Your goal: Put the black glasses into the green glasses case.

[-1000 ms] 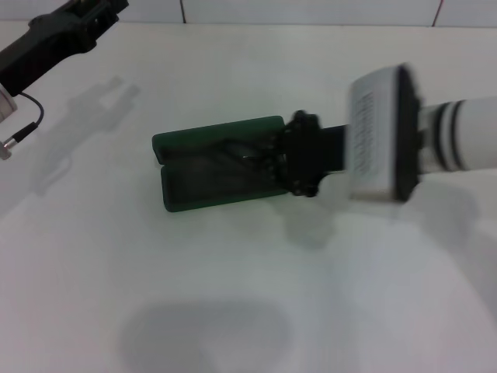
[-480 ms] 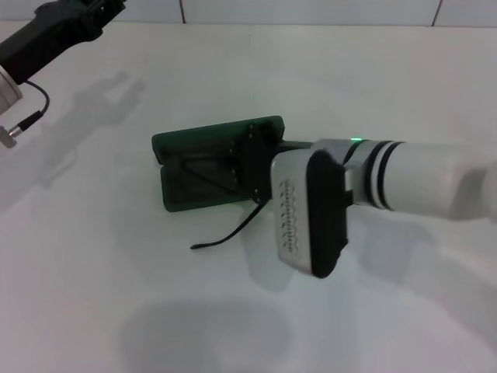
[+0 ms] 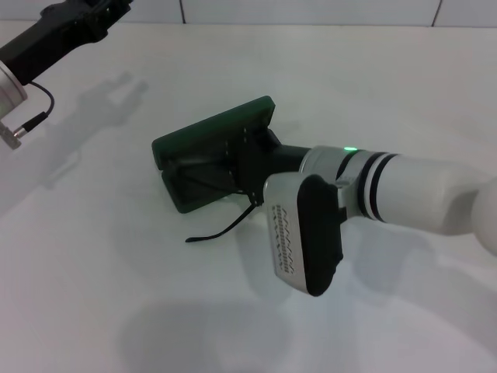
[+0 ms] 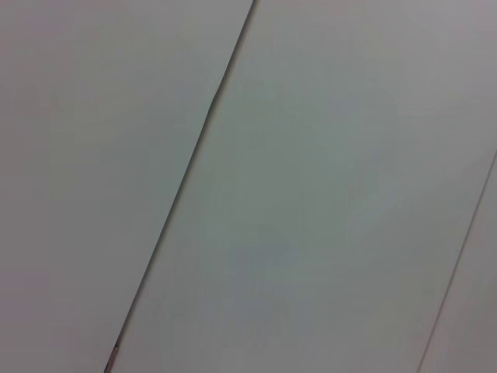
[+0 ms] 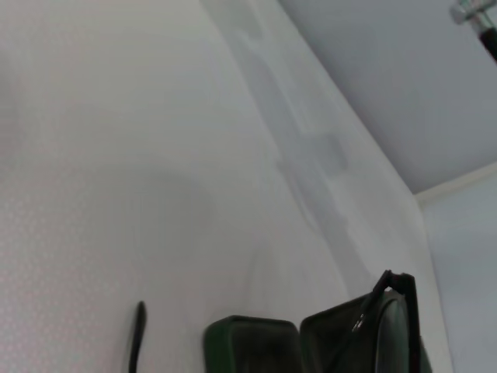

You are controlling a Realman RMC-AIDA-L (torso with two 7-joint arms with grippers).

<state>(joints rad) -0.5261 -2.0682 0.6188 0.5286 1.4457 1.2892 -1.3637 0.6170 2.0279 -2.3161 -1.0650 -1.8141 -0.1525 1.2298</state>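
White table point(image 3: 116, 256): right gripper point(image 3: 250, 159), grip unclear, over green glasses case point(image 3: 186, 140) holding black glasses point(image 3: 221, 231).

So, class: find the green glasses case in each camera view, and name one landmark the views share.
Head view: green glasses case at centre, open, right gripper over it.
Left wrist view: not in it.
Right wrist view: at the bottom edge.
Shared landmark: the black glasses' temple arm sticking out onto the table.

Dark green glasses case point(image 3: 203, 140), black glasses point(image 3: 220, 231), white table point(image 3: 116, 272).
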